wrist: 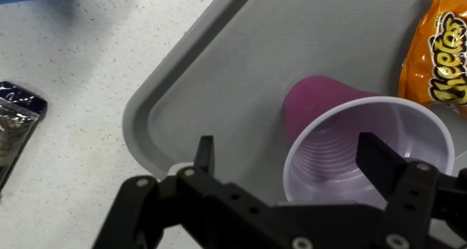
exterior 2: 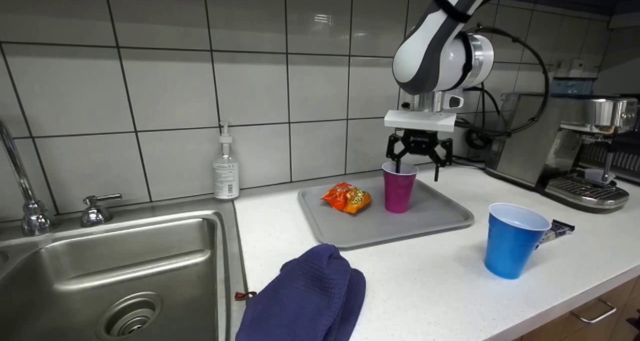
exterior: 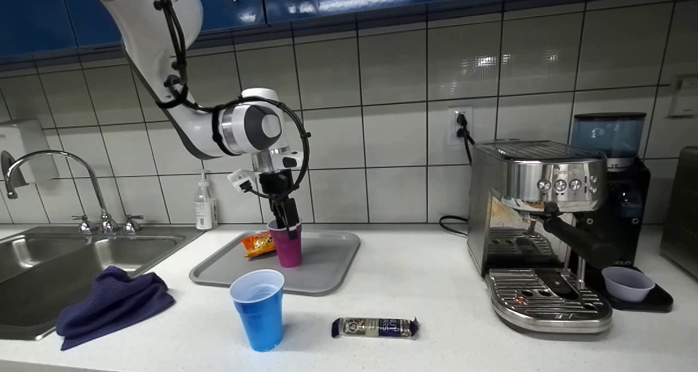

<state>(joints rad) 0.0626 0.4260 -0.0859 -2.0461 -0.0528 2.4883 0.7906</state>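
Observation:
My gripper (exterior 2: 417, 173) stands open over a magenta cup (exterior 2: 398, 193), upright on a grey tray (exterior 2: 435, 216). One finger (wrist: 379, 157) reaches inside the cup's mouth in the wrist view. The opposite finger (wrist: 206, 154) is outside, so the near wall lies between them without being gripped. Whether the inner finger touches the cup, I cannot tell. Beside the cup lies an orange Cheetos bag (wrist: 448, 59), on the same tray. A blue cup (exterior: 259, 312) and a wrapped snack bar (exterior: 375, 327) rest on the white counter in front of the tray.
A purple cloth (exterior: 114, 304) lies by the metal sink (exterior 2: 140, 261) and its faucet (exterior: 98, 186). Against the tiled wall stands a soap bottle (exterior 2: 226, 168). An espresso machine (exterior: 540, 181), a grinder (exterior: 616, 197) and a small pale bowl (exterior: 627, 285) occupy the far end.

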